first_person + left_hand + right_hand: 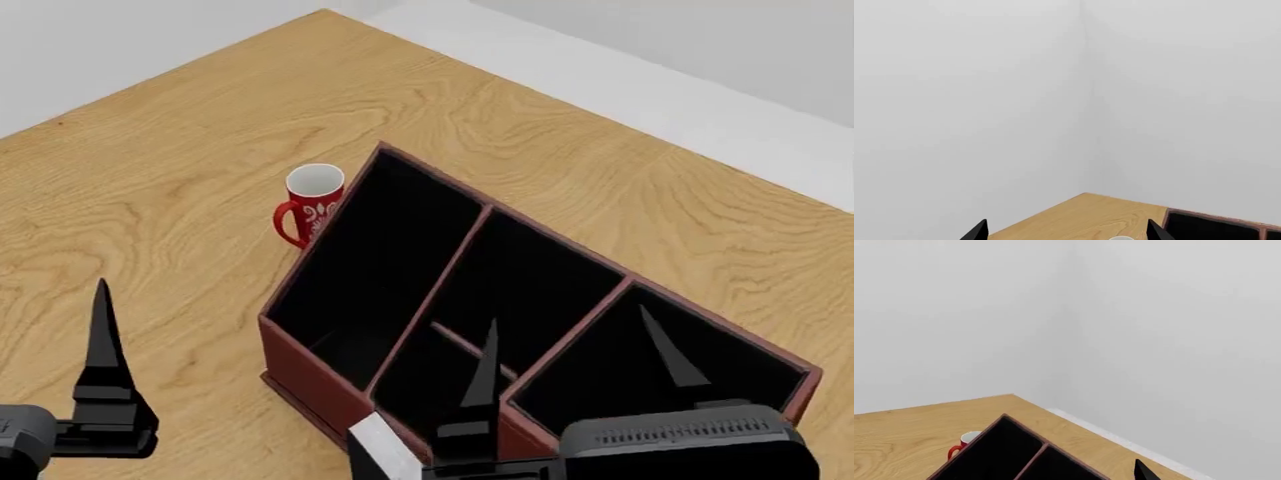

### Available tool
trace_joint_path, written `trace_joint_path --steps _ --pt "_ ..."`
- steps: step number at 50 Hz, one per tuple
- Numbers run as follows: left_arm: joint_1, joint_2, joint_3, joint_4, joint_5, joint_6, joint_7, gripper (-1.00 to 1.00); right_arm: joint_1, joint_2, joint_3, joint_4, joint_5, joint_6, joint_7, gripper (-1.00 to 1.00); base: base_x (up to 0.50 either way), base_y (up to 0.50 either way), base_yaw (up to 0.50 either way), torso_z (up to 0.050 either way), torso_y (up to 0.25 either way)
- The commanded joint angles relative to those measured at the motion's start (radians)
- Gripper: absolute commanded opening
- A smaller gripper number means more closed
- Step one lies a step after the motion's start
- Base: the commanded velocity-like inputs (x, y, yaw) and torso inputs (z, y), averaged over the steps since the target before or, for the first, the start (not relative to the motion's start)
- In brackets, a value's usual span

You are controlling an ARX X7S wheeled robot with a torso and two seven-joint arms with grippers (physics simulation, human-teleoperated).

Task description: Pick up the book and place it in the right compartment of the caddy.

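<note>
Book (383, 450) lying near table's (160, 180) front edge, beside caddy (320, 375). Both grippers spread, holding nothing. Right gripper (574, 365) needing to drop lower before pinching.

Far corner of reddish-brown caddy (997, 426) rises from bottom edge, black interior visible, single divider (1033, 462) splitting two compartments. Red mug (962, 444) with white rim just beside caddy's outer wall, partly hidden by it; contact cannot be told. Both stand on light wood-grain table (907, 440), whose far corner meets pale floor strip (1121, 440). Plain white walls (961, 320) fill most of frame, joining in vertical corner seam. One black fingertip (1143, 471) pokes up at bottom edge, over table edge; gripper's spread cannot be judged.
</note>
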Motion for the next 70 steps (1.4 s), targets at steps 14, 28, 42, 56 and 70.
trace_joint_path --steps 14,28,42,56,70 --pt "-0.004 -0.018 -0.012 0.021 -0.018 -0.016 -0.011 1.0 0.092 0.006 -0.076 -0.071 0.015 0.215 0.034 1.0 0.0 0.0 0.0 0.0 0.001" --pt "-0.006 -0.029 -0.078 0.069 -0.078 -0.052 -0.017 1.0 0.561 -0.135 -0.273 -0.297 0.048 0.941 0.08 1.0 0.0 0.0 0.0 0.0 0.0" --pt "-0.005 -0.039 -0.109 0.095 -0.115 -0.063 -0.019 1.0 0.765 -0.201 -0.314 0.03 0.566 0.953 0.388 1.0 0.0 0.0 0.0 0.0 0.0" --pt "-0.007 -0.045 -0.119 0.1 -0.129 -0.07 -0.026 1.0 0.788 -0.2 -0.382 0.28 0.601 0.875 0.294 1.0 0.0 0.0 0.0 0.0 0.0" --pt "-0.003 -0.051 -0.116 0.108 -0.134 -0.069 -0.03 1.0 0.805 -0.17 -0.471 0.428 0.596 0.823 0.235 1.0 0.0 0.0 0.0 0.0 0.0"
